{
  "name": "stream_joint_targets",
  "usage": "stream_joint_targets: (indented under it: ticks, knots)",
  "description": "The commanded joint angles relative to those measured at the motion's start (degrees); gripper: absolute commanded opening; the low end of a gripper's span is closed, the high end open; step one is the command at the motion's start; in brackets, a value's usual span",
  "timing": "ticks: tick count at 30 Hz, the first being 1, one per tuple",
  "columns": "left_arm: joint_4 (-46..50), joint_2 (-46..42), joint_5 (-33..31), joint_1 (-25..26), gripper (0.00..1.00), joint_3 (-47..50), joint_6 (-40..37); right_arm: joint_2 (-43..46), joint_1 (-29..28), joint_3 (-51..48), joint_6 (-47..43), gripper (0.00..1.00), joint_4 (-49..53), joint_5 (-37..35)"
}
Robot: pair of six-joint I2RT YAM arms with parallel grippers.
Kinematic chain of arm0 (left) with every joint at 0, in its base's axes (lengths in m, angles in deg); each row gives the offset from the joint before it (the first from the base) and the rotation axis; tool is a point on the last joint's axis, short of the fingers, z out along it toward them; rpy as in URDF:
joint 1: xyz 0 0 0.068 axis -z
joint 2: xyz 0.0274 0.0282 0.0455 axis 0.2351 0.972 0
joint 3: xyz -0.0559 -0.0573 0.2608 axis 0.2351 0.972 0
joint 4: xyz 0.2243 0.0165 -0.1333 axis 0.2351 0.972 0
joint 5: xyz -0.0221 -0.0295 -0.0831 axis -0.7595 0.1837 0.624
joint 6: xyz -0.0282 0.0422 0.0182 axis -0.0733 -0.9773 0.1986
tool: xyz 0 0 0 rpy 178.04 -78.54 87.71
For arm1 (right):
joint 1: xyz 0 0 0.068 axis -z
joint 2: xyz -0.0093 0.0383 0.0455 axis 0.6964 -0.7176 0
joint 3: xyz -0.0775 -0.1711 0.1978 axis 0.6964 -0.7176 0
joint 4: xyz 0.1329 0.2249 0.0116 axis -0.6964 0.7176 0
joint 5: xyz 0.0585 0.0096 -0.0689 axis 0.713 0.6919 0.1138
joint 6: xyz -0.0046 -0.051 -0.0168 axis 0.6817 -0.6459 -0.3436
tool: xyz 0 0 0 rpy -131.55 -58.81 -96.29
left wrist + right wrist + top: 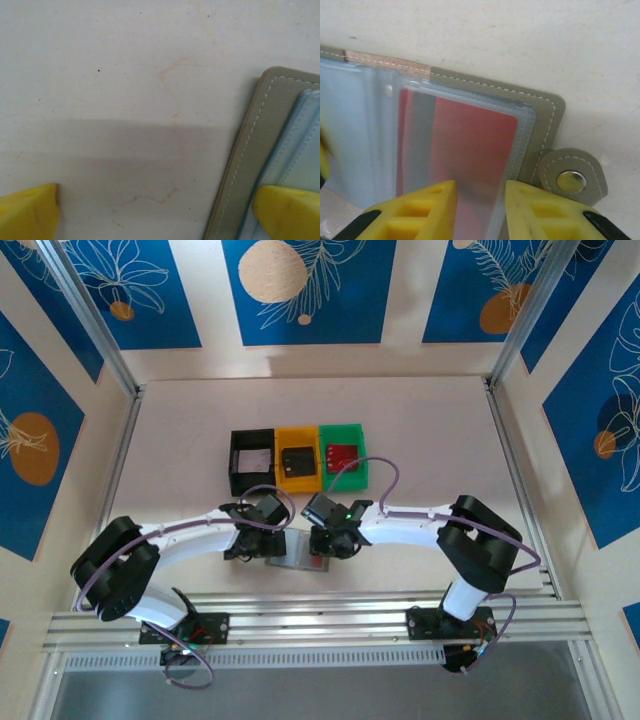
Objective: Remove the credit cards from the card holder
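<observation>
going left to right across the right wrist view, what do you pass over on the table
pale blue inner panel → red card in its clear sleeve → grey stitched edge of the card holder → snap tab with a metal stud

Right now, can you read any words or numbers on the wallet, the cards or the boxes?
No text can be read anywhere.
The red card in the card holder shows no print through its clear sleeve.
Whatever lies in the row of bins is too small to read.
</observation>
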Motion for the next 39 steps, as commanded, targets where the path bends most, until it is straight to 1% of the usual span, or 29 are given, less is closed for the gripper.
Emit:
stream_joint_targets:
  ticks: [1,12,20,39]
  knots:
    - [-11.7,7.6,15.5,3.4,1.0,4.5,-1.0,-1.3,-0.3,0.9,1.3,0.32,2.3,-0.3]
    - [-12.0,7.8,15.6,3.5,1.0,4.6,-1.0,-1.7,-0.5,2.2,2.2,0.36,5.3,-1.5]
    - [-12.2,7.7,15.6,3.5,1.0,4.9,-0.8,-1.5,-0.8,2.7,1.9,0.36,5.9,-1.4]
    - [-13.0,8.1,15.8,3.7,1.0,5.3,-0.5,-3.2,-0.9,3.2,0.4,0.24,3.6,0.2]
